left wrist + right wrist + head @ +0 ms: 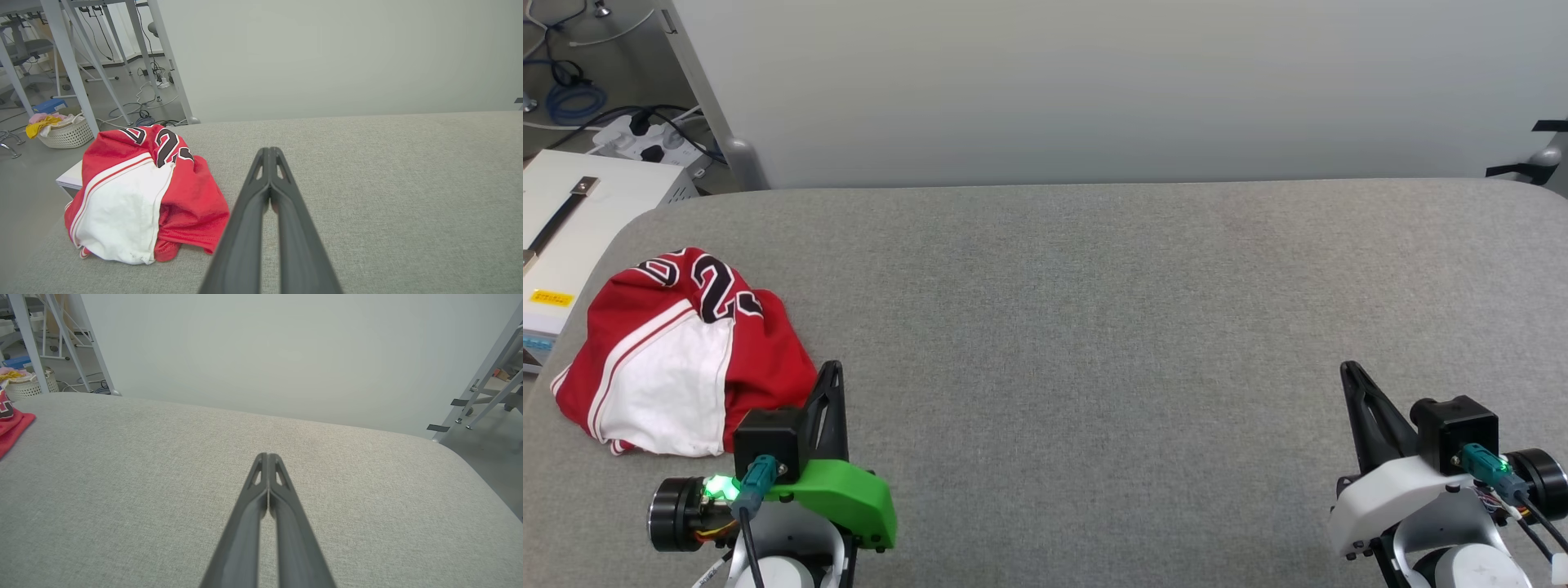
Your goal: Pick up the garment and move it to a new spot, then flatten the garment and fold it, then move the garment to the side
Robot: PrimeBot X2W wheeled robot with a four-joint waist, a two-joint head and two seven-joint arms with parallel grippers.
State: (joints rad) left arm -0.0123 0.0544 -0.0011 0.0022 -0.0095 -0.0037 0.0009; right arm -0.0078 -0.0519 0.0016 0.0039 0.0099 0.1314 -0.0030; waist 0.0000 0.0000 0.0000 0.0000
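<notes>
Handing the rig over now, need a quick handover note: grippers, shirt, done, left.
Left gripper: shut, holding nothing, just right of the shirt.
Right gripper: shut, holding nothing, over bare table on the right.
Shirt: crumpled in a heap at the table's left edge, numbers partly showing, one white sleeve on top.
Done: nothing visible; the shirt is neither flat nor folded.
Left: pick it up and move it to a new spot, flatten, fold, move it aside.

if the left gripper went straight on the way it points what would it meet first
Looks free: the left gripper aims over the grey tabletop, past the red jersey on its left, toward the pale wall.
</notes>
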